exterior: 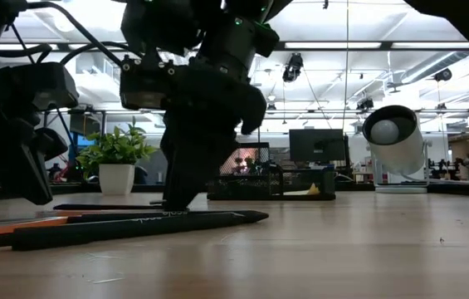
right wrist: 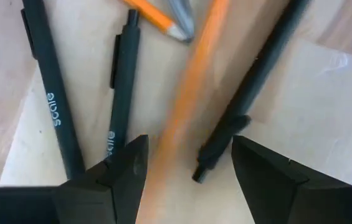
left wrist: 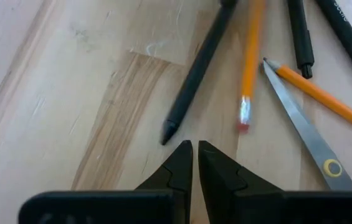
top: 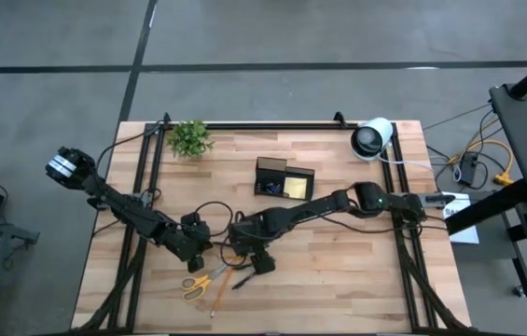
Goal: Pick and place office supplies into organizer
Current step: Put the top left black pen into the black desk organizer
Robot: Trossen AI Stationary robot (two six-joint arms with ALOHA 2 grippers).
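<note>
Pencils and pens in a loose pile at the wooden table's (top: 356, 280) front. Right gripper (right wrist: 188, 168), fingers spread, straddles an orange pencil (right wrist: 188, 93), probably blurred, between slim matte pens (right wrist: 123, 87). Left gripper (left wrist: 194, 163) pinched empty beside the scissors (left wrist: 300, 127). Black mesh organizer (top: 282, 179) sits mid-table.

The left arm reaches in from the left edge toward the middle front of the surface, its left end effector (left wrist: 195, 163) low, with the two fingertips pressed nearly together. The right arm stretches across from the right side, bent at the elbow, and its right end effector (right wrist: 188, 163) hangs close beside the left one, fingers spread wide apart and pointing down at the surface.
</note>
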